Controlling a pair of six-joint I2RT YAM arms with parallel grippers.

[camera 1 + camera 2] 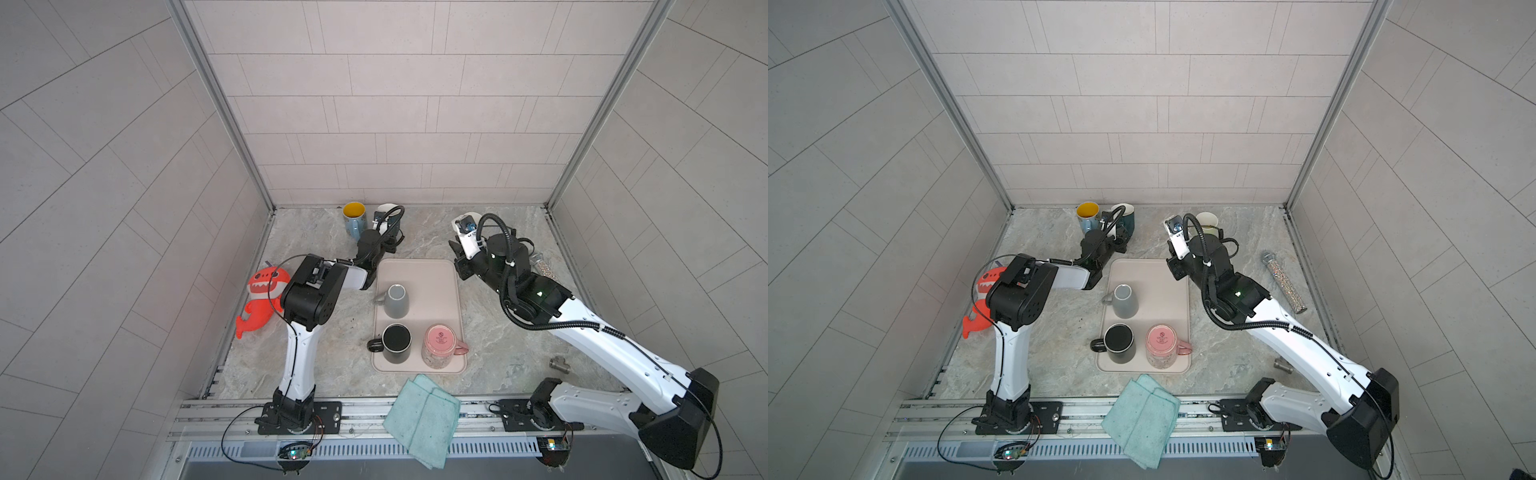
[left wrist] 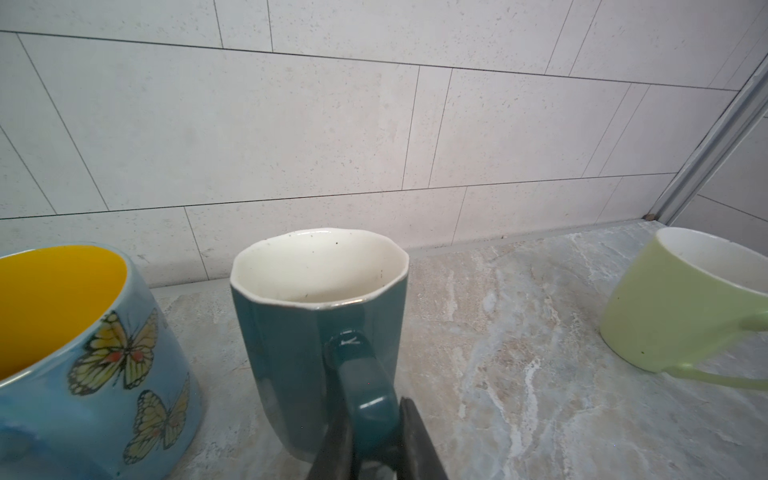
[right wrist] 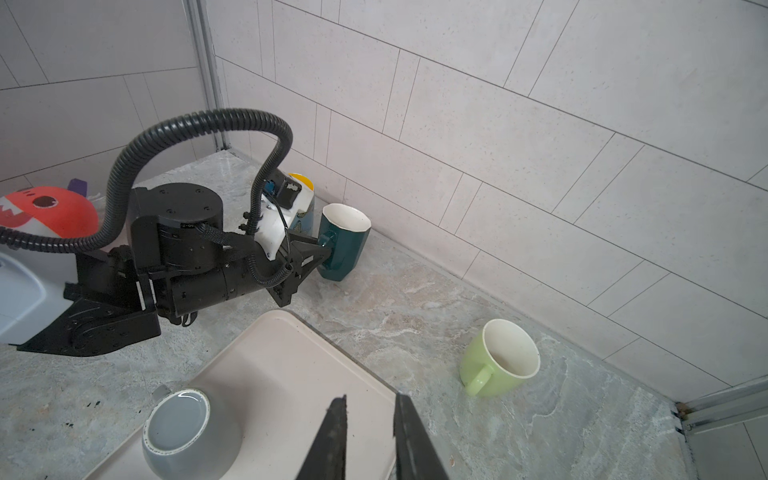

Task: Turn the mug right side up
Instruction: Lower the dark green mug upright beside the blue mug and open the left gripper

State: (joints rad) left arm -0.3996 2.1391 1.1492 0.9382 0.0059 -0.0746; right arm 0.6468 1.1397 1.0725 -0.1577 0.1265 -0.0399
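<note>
Handle (image 2: pixel 365 399) of upright teal ceramic mug (image 1: pixel 1129 222), upper centre in a top view, clenched in my left gripper (image 2: pixel 374 432); right gripper (image 3: pixel 368 419) slightly parted, empty.

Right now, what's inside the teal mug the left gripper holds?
Inside the teal mug, the inner wall shows white glaze with a few dark specks, nothing else. Its near wall covers the bottom, so anything lying there cannot be seen.

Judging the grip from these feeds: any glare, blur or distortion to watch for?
Left wrist view: teal mug sharp, small glare on its handle, left tool dark and blurred. Right wrist view: right tool soft, green mug crisp. Both top views: wall lines straight, light even.
</note>
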